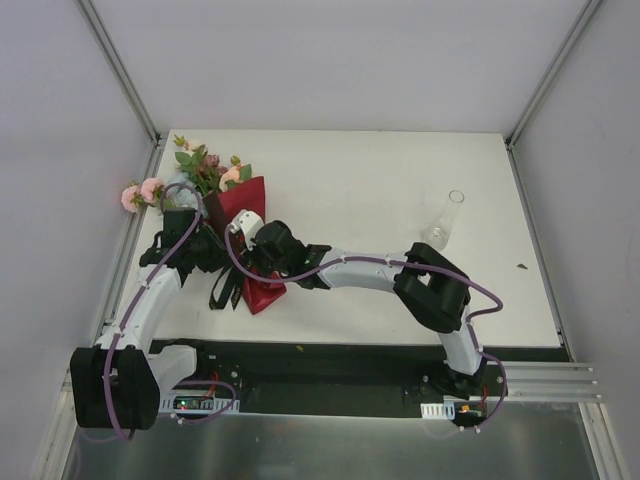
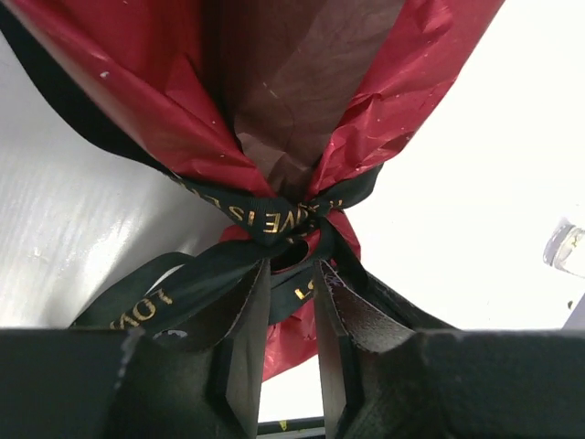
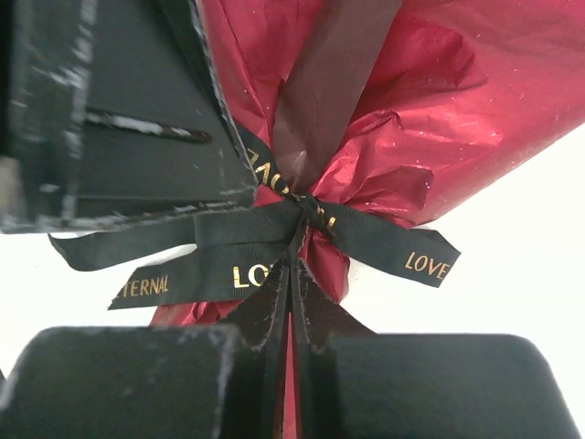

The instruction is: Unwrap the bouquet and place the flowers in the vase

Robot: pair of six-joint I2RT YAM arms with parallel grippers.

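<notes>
We count one bouquet (image 1: 238, 225), lying on the left part of the white table (image 1: 380, 190). Its blooms point to the far left corner and its pinched foot points toward the near edge. It remains wrapped in dark red paper (image 1: 252, 205) and tied by one black ribbon (image 3: 228, 229) with gold lettering. "LOVE" reads clearly, while the other words are cut off. An inner brown sheet (image 2: 292, 82) shows inside the red. Of the flowers (image 1: 205, 165), we can count two pink roses overhanging the left table edge. The remaining blooms and leaves are too small and crowded to count. One clear glass vase (image 1: 447, 220) is on the right half, well apart from the bouquet; we cannot confirm whether it stands or leans. Two grippers are present, both at the knot. The left gripper (image 2: 292, 267) has its jaws a narrow gap apart with a ribbon loop at the tips. We cannot tell whether it pinches that loop. The right gripper (image 3: 291, 274) is clenched, fingers pressed flat together, with the tips against the ribbon just under the knot. Whether a strand is caught in the seam is hidden. From above, both arms cover the bouquet's waist, so the knot is visible only from the wrist cameras.
</notes>
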